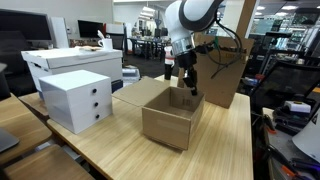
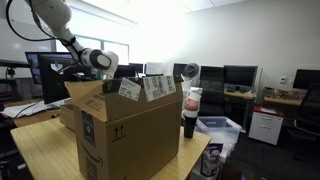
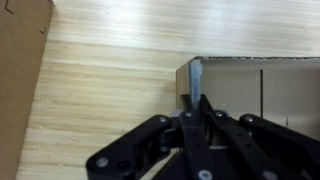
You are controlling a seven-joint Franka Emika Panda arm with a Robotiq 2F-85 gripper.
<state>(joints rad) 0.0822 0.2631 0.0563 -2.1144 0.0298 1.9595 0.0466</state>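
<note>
My gripper (image 1: 190, 87) hangs over the far side of an open cardboard box (image 1: 168, 122) on the wooden table (image 1: 120, 150). In the wrist view the gripper (image 3: 195, 106) is shut on a thin grey object (image 3: 194, 78) that sticks out past the fingertips. That object stands upright just over the corner of the box rim (image 3: 250, 62). What it is I cannot tell. In an exterior view the arm (image 2: 95, 58) reaches in behind a large cardboard box (image 2: 130, 130), which hides the fingers.
A white drawer unit (image 1: 78, 100) and a white lidded box (image 1: 70, 62) stand beside the open box. A taller cardboard box (image 1: 222, 72) is just behind the gripper. A mostly white bottle (image 2: 190, 115) stands near the large box. Desks and monitors fill the background.
</note>
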